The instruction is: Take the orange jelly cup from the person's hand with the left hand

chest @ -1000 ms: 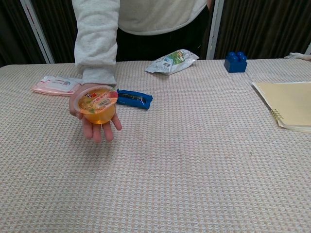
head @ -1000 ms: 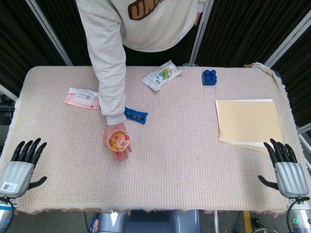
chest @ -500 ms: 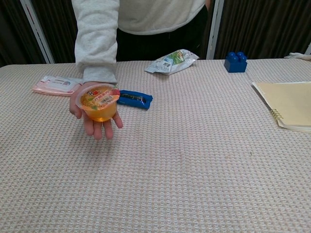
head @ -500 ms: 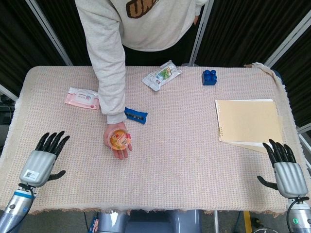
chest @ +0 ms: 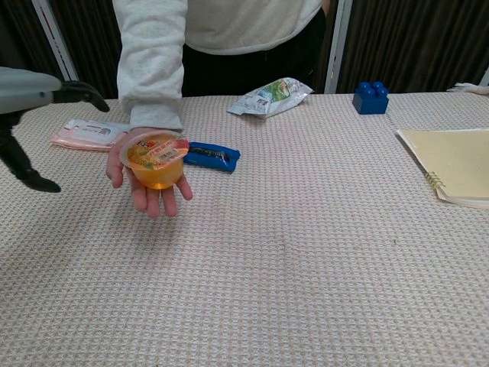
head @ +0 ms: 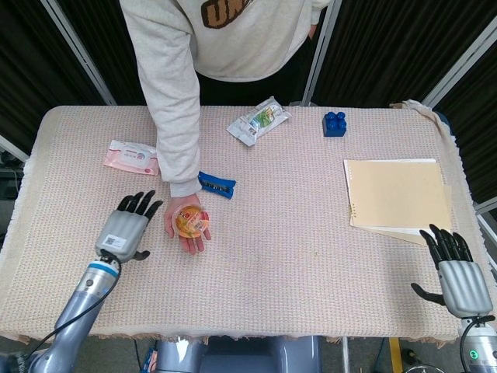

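Note:
The orange jelly cup rests upright on the person's upturned palm above the left middle of the table. My left hand hovers open just to the left of that palm, fingers spread and pointing away from me, a small gap from the cup. My right hand hovers open at the table's near right corner, holding nothing; the chest view does not show it.
A blue wrapped bar lies just to the right of the person's wrist. A pink wipes pack sits at the left, a white snack bag and blue brick at the back, a tan notebook at the right.
My left hand has moved from the near left corner up and right to beside the person's palm. The person's hand and cup barely shifted. My right hand stayed put.

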`<state>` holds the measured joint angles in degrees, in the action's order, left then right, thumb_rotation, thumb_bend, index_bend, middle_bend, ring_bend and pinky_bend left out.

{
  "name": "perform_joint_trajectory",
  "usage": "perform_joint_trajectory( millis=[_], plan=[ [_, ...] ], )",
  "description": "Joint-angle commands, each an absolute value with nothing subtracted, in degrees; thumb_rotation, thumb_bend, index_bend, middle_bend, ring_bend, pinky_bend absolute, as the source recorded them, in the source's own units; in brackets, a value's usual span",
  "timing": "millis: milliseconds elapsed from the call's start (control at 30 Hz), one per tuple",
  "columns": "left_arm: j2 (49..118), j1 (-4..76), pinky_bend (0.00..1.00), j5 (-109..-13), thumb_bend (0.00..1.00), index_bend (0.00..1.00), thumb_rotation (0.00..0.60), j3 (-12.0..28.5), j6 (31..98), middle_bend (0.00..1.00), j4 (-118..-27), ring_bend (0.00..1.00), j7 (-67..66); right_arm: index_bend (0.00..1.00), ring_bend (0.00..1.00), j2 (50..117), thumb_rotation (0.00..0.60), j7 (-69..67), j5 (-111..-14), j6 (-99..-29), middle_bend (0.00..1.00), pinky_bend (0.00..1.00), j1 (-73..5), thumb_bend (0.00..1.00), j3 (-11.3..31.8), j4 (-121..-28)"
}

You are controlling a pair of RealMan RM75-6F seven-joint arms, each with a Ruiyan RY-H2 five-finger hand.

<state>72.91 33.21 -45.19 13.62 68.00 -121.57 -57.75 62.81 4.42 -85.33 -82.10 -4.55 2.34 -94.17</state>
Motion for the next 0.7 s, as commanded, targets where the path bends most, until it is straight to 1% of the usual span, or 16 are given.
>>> perform_joint_trajectory(
  millis=[33, 167, 400, 500, 600, 700],
  plan=[
    [81.58, 42.85, 0.10, -33.45, 0.20, 0.13, 0.600, 18.04, 73.05, 0.00, -121.80, 0.00, -67.22, 0.08, 0.00, 62.70, 0.600, 4.10, -85.40, -82.03, 0.00, 0.00, -4.56, 0.07, 2.28, -94.12],
    [86.10, 47.42, 0.11, -28.06, 0.20, 0.14, 0.600, 20.09, 76.53, 0.00, -120.27, 0.00, -69.72, 0.08, 0.00, 62.57, 0.600, 3.83, -85.52, -81.94, 0.00, 0.00, -4.58, 0.07, 2.19, -94.16],
    [91.36, 53.54, 0.11, -23.03, 0.20, 0.14, 0.600, 21.29, 82.02, 0.00, -116.22, 0.00, -73.56, 0.08, 0.00, 62.30, 0.600, 3.23, -85.21, -81.73, 0.00, 0.00, -4.53, 0.07, 2.18, -94.35],
    [92.59, 54.98, 0.11, -21.57, 0.20, 0.14, 0.600, 21.53, 83.01, 0.00, -114.72, 0.00, -74.31, 0.08, 0.00, 62.22, 0.600, 3.14, -85.11, -81.64, 0.00, 0.00, -4.53, 0.07, 2.17, -94.45],
    [94.05, 56.36, 0.12, -19.32, 0.21, 0.18, 0.600, 22.03, 83.80, 0.00, -113.08, 0.01, -74.41, 0.08, 0.00, 62.19, 0.600, 3.05, -85.16, -81.61, 0.00, 0.00, -4.56, 0.07, 2.17, -94.47],
    [95.09, 57.45, 0.12, -17.45, 0.21, 0.19, 0.600, 21.95, 84.64, 0.00, -111.82, 0.01, -74.84, 0.08, 0.00, 62.19, 0.600, 2.98, -85.25, -81.75, 0.00, 0.00, -4.53, 0.07, 2.18, -94.45]
  ],
)
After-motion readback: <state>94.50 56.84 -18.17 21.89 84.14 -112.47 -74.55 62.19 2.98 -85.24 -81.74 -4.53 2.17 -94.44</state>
